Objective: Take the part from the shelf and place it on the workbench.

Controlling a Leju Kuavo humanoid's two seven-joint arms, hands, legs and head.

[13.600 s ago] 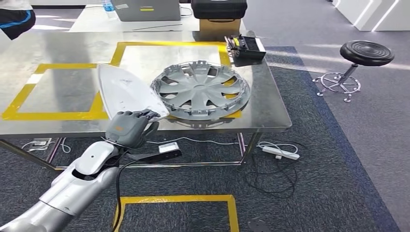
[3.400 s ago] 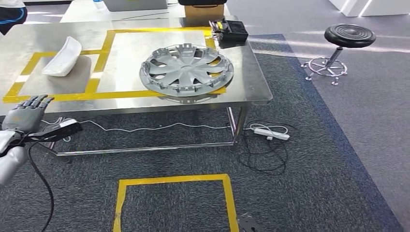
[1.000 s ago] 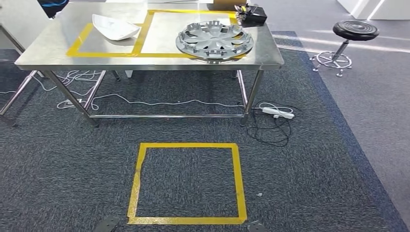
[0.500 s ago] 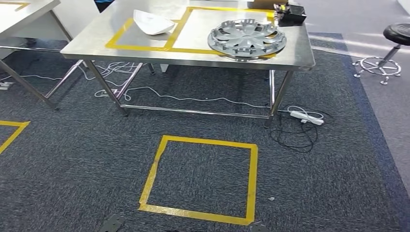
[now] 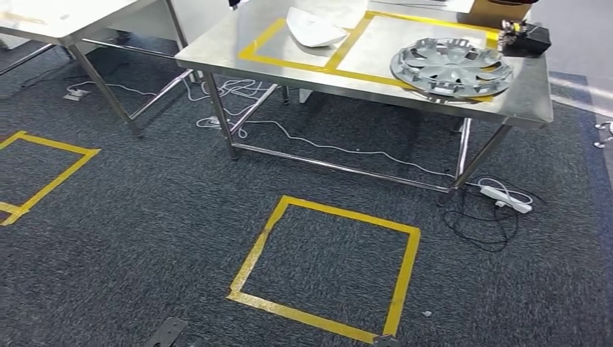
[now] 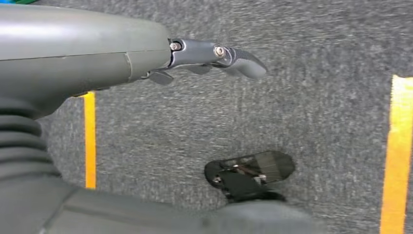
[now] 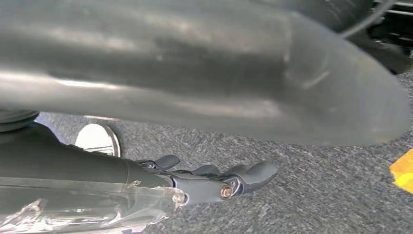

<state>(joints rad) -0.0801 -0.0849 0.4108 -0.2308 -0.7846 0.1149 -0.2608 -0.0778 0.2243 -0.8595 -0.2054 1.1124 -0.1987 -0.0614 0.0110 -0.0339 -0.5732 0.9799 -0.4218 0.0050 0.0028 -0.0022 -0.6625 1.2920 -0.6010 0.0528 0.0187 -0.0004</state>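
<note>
Dark carpet with yellow tape squares; white part (image 5: 315,30) already lies on the bench (image 5: 376,81) beside a hubcap (image 5: 451,66). Left hand (image 6: 214,57) and right hand (image 7: 214,181) hang low, fingers loosely extended, holding nothing. Placement looks done; next probably the shelf.

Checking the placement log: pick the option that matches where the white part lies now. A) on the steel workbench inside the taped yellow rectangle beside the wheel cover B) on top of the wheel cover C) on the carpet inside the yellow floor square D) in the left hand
A: the white part rests on the workbench inside the yellow-taped rectangle, apart from the wheel cover.
</note>
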